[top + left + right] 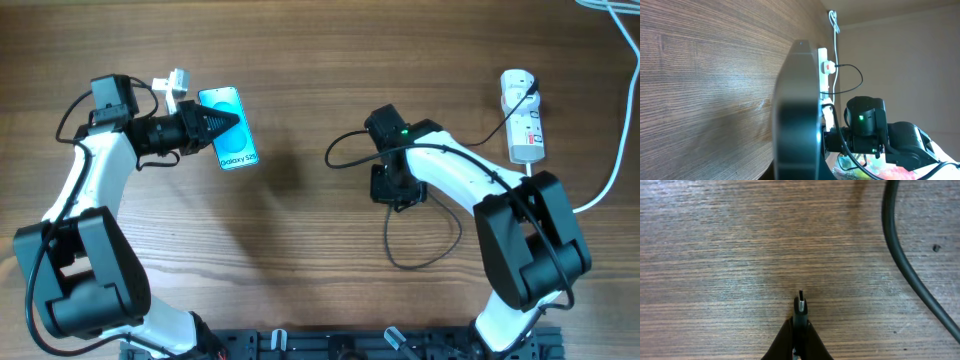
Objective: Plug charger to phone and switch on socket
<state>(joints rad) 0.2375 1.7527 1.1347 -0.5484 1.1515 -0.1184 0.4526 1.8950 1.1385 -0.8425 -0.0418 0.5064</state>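
The phone point(238, 150), light blue screen up with "Galaxy" text, is at the left of the table, and my left gripper point(222, 122) is shut on its upper half. In the left wrist view the phone point(797, 115) shows edge-on as a dark slab. My right gripper point(392, 195) points down at mid-table. Seen from the right wrist, the right gripper point(800, 322) is shut on the charger's black plug, whose silvery tip point(801, 300) sticks out just over the wood. The charger cable point(420, 255) loops around that arm. The white socket point(522, 115) lies at the far right.
A thick white cord point(620, 150) runs along the right edge from the socket. A stretch of black cable point(910, 270) crosses the wood to the right of the plug. The right arm point(870, 125) fills the space beyond the phone in the left wrist view.
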